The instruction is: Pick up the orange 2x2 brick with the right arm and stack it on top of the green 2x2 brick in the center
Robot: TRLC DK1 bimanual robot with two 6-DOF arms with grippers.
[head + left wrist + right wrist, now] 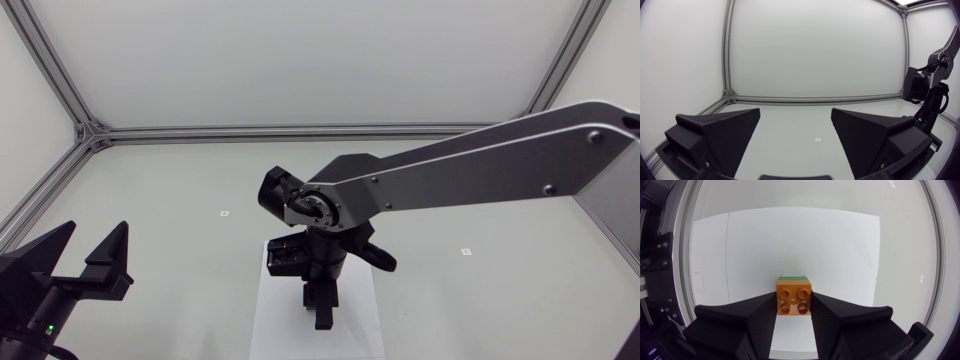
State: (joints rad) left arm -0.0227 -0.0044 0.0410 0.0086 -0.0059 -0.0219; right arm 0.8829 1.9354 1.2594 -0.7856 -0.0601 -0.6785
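Right pincer (793, 302) is clenched on the orange brick (794, 297). Both fingers (755, 315) press its opposite side faces, top face toward the wrist cam, so it sits square and upright, no tilt visible. Key relation: the green brick (793, 276) is directly under the orange one. Only a thin green strip shows past the orange's far edge, w/ both side edges lining up approx. Both are 2x2, so no long axis to match. It only needs faces parallel, and they look parallel. Can't tell whether the orange is seated on the green or hovering just above, as the gap is hidden from the wrist cam and from overhead. The far-edge strip may be a slight offset or just perspective. My read is that the pair is close to aligned and what's left is a straight push down, then release. The stack spot is on the white sheet (270, 320) at the counter (180, 200) center, toward the near edge. Right arm (480, 165) comes in from the right edge, reaches across to the middle, wrist bent so the pincer points straight down at the sheet. Overhead, the arm's own body hides most of both bricks. Left pincer (795, 112) is released, fingers wide apart w/ nothing between them, parked by the counter's near left corner, well apart from the bricks. Right arm is nearer by far.
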